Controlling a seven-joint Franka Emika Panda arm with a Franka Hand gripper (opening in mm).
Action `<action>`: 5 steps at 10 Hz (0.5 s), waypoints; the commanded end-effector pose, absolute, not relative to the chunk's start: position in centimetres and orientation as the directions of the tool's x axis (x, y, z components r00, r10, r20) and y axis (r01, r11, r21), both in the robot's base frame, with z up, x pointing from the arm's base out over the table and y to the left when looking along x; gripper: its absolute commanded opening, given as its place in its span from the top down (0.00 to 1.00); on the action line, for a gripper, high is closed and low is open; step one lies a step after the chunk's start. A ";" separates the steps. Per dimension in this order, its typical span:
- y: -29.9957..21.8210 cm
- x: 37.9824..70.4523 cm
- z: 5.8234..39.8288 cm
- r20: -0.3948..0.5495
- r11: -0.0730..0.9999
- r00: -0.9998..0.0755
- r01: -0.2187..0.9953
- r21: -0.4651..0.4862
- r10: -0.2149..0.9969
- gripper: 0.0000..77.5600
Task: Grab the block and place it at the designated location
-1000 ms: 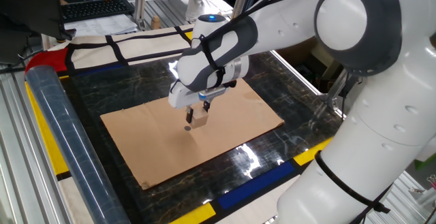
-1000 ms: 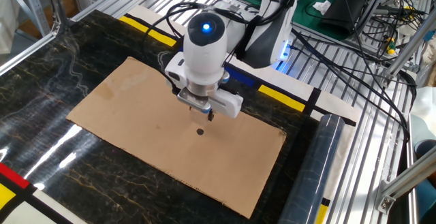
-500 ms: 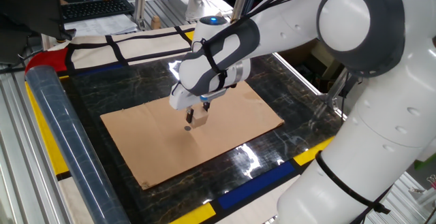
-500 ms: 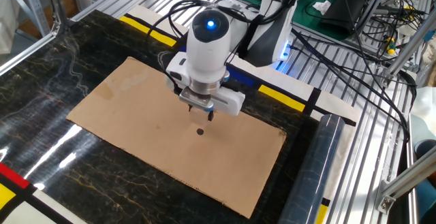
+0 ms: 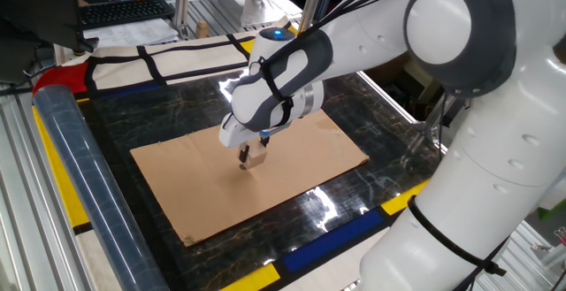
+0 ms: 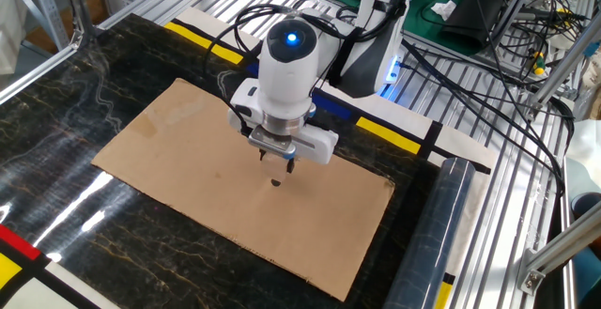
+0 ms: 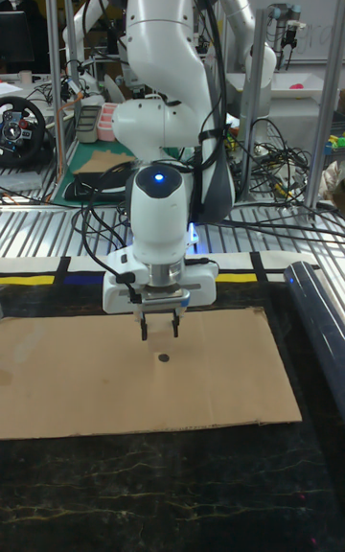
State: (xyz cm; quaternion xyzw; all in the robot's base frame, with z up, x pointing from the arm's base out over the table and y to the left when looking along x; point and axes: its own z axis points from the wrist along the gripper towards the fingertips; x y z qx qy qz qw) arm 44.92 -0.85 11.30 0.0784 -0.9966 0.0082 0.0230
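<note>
My gripper [image 5: 254,155] hangs over the middle of the brown cardboard sheet [image 5: 195,185], shut on the block [image 5: 257,156], a small light-tan cube between its dark fingers. The block sits low, just above the sheet. The designated location [image 6: 275,181], a tiny black dot, lies on the cardboard just in front of the gripper [image 6: 275,162]. In the tall fixed view the dot [image 7: 163,357] shows a little below the gripper [image 7: 159,327]. The block shows between the fingers in the other fixed view.
The cardboard [image 6: 188,149] lies on a black marbled tabletop [image 5: 354,194] edged with yellow and blue tape. A long clear plastic roll [image 5: 75,158] runs along one table edge. The big white arm [image 5: 460,105] fills the right of one fixed view.
The gripper, still holding the block, has shifted slightly lower and nearer the black dot.
</note>
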 end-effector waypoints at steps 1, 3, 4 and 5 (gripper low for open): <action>-0.5 45.5 12.3 0.040 0.987 -0.986 -0.161 -0.012 -0.160 0.99; -0.5 45.6 12.3 0.040 0.987 -0.986 -0.163 -0.012 -0.162 0.99; -0.5 45.6 12.3 0.041 0.987 -0.986 -0.162 -0.012 -0.162 0.99; -0.5 45.6 12.3 0.041 0.987 -0.986 -0.163 -0.012 -0.162 0.99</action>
